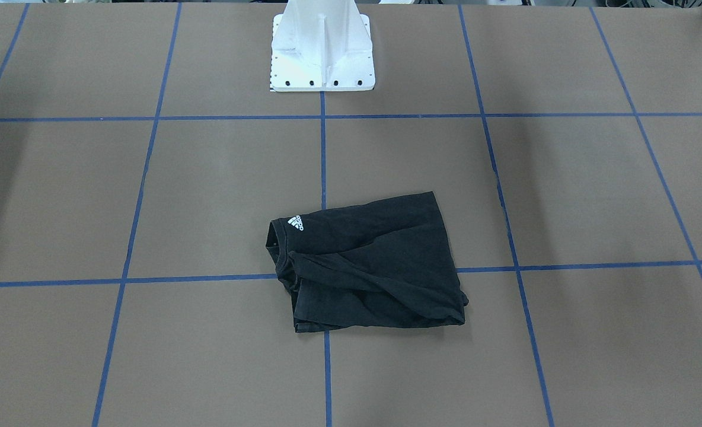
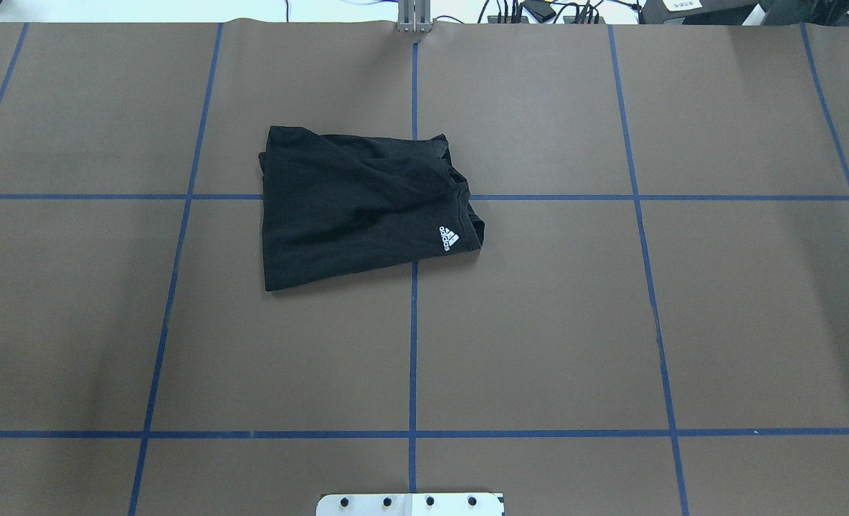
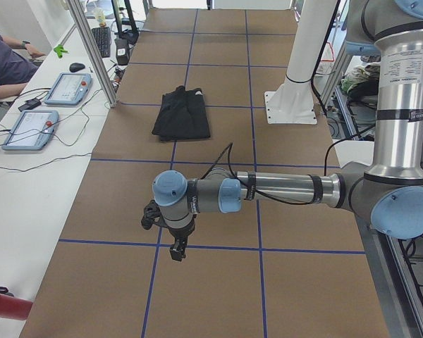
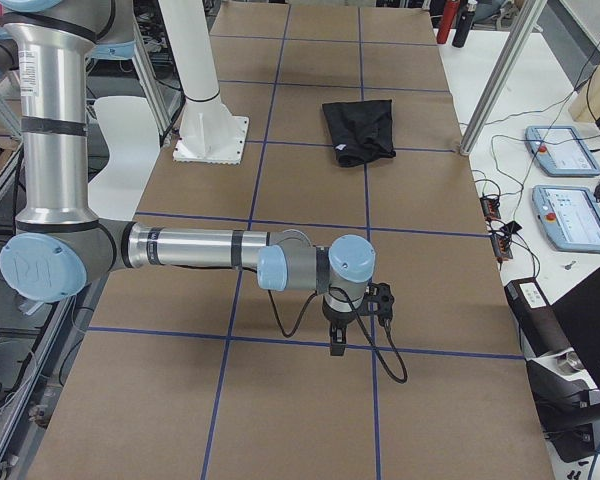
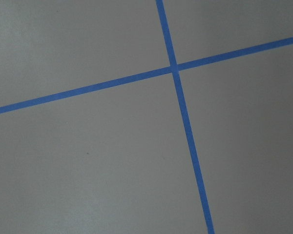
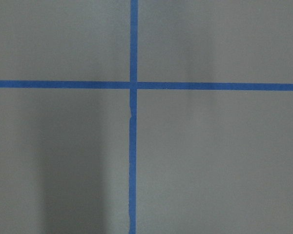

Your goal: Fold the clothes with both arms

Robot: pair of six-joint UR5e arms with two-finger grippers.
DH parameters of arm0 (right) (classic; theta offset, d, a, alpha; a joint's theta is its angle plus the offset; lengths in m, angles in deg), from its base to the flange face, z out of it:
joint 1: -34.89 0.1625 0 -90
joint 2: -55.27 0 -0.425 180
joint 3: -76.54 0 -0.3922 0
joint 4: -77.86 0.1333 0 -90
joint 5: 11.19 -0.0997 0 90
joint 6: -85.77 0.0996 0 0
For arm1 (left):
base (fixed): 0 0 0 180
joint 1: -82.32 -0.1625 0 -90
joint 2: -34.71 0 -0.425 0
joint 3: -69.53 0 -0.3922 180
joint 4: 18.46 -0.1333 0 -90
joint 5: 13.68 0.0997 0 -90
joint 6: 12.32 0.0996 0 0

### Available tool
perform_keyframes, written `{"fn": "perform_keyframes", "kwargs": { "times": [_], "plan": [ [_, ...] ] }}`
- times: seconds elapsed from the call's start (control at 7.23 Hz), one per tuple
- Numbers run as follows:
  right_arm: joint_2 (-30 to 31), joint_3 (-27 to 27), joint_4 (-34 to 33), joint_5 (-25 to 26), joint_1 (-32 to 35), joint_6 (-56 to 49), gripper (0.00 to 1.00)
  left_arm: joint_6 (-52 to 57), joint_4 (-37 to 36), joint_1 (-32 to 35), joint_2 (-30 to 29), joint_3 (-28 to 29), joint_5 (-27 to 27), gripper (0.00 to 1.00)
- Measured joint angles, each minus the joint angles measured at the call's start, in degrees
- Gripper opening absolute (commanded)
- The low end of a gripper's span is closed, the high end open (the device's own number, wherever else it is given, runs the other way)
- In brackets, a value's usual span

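Observation:
The black T-shirt (image 1: 366,264) lies folded into a rough rectangle near the middle of the table, a small white logo by its collar. It also shows in the overhead view (image 2: 360,208) and far off in both side views (image 3: 182,113) (image 4: 358,128). Its chest graphic is hidden. My left gripper (image 3: 176,250) hangs over bare table at the robot's left end, far from the shirt. My right gripper (image 4: 337,345) hangs over the opposite end, equally far away. Both point down, and whether either is open or shut I cannot tell. Both wrist views hold only table and blue tape.
Brown table cover (image 2: 539,322) with a blue tape grid. The white pedestal mount (image 1: 321,53) stands at the robot's side. Control pendants (image 3: 49,105) and cables lie on a white bench beside the table, where a person's arm (image 3: 7,60) rests. An aluminium post (image 3: 92,49) stands at the table's edge.

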State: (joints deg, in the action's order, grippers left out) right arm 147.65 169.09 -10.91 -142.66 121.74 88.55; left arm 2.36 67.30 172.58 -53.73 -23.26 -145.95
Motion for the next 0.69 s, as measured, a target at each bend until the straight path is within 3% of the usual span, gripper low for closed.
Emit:
{"fn": "perform_keyframes", "kwargs": {
  "times": [0.69],
  "plan": [
    [0.1,0.0,0.0,0.1,-0.6,0.1,1.0,0.0,0.1,0.0,-0.1,-0.7,0.0,1.0]
  ]
}}
